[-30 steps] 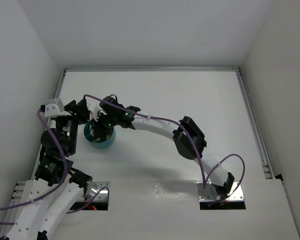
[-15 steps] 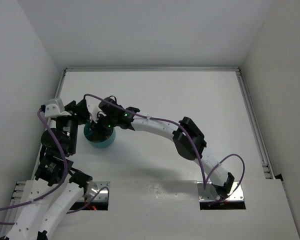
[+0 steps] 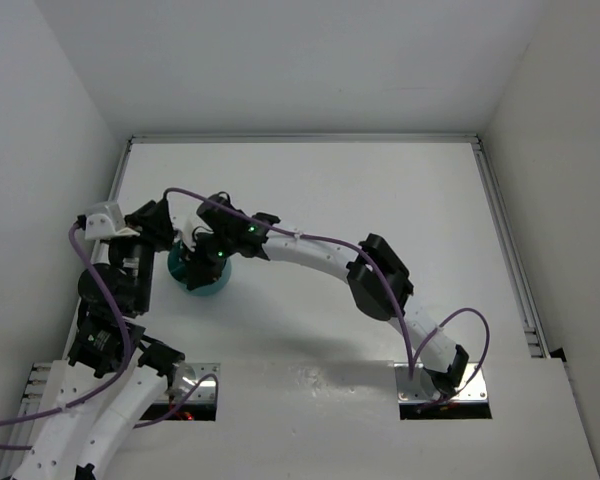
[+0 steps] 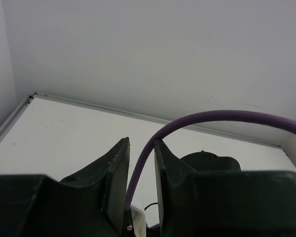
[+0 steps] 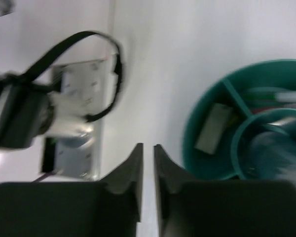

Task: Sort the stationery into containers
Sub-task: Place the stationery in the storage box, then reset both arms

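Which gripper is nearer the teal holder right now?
Right. The right gripper hangs over the teal holder; the left gripper sits beside it on the left, pointing away.

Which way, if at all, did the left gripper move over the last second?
Yes, slightly: the left gripper drew back toward the left wall, away from the teal holder, which stayed put.

White-shelled, black-jointed right arm [image 3: 315, 252] trails a purple cable [image 3: 403, 335], a green lamp [image 3: 250, 229] glowing just behind its black wedge-fingered pincer [image 5: 148, 148].
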{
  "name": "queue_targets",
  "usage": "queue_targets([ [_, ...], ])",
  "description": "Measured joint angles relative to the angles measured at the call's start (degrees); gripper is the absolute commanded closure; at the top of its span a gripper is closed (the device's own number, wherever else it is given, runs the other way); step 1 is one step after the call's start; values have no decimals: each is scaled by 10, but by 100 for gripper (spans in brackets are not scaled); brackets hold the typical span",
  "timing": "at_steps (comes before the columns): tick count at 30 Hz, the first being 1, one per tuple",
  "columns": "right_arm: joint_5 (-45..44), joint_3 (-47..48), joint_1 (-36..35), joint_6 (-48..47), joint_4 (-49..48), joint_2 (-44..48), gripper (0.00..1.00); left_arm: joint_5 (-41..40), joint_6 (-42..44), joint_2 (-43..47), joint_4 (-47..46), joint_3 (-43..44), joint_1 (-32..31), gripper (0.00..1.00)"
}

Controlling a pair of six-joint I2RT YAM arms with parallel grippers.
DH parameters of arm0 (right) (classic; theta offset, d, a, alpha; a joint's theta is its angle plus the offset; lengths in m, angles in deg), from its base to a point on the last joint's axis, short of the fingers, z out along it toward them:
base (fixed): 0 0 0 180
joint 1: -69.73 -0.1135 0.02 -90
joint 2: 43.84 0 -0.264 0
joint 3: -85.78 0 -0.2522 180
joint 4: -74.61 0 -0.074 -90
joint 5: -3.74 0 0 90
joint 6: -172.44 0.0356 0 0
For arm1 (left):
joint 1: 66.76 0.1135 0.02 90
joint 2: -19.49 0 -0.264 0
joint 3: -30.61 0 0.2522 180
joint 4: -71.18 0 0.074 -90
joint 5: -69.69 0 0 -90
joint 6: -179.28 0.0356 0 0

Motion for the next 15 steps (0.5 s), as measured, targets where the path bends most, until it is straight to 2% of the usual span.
queue_targets([
  [1, 27, 0, 0, 0, 5, 3, 72, 1, -1, 7, -6, -4, 0, 69],
  [2, 44, 0, 0, 2, 12, 6, 67, 2, -3, 13, -11, -8, 0, 69],
  [5, 94, 0, 1, -10, 28, 24, 61, -10, -2, 29, -22, -17, 0, 67],
  [7, 113, 0, 1, -22, 43, 46, 61, -16, -2, 36, -25, -23, 0, 63],
  [8, 117, 0, 2, -32, 52, 60, 71, -20, -1, 37, -25, -24, 0, 53],
  [10, 102, 1, 5, -53, 86, 92, 97, -26, -1, 35, -37, -24, 0, 39],
  [11, 71, 1, 9, -67, 103, 106, 100, -28, -3, 36, -48, -24, 0, 29],
  [14, -61, -2, 20, -104, 129, 144, 100, -22, -1, 27, -59, -24, 0, 18],
  [15, -120, -5, 26, -118, 129, 156, 97, -12, 0, 17, -60, -24, 0, 17],
])
